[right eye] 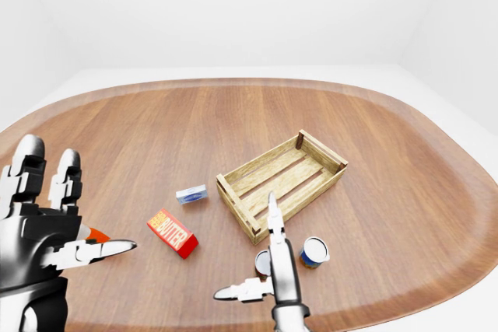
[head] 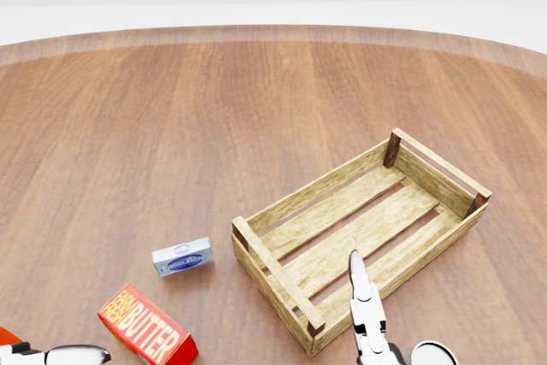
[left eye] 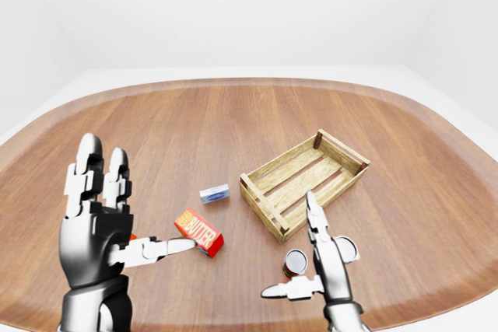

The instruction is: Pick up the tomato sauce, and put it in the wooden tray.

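Observation:
Two small cans stand at the lower right of the table. One with a dark reddish side (left eye: 295, 263) is just left of my right hand (left eye: 315, 270). The other, with a blue label (right eye: 315, 252), is just right of it. I cannot tell which one is the tomato sauce. My right hand is open with its fingers spread, standing between the cans and holding nothing. The wooden tray (left eye: 305, 183) is a slatted crate just above the cans and is empty. My left hand (left eye: 117, 223) is open at the lower left, with its thumb pointing at a butter box (left eye: 199, 232).
A small blue and white box (left eye: 215, 193) lies left of the tray. A red-orange object (right eye: 94, 234) peeks out behind my left hand and is mostly hidden. The round wooden table's rim (left eye: 436, 301) curves close below my hands.

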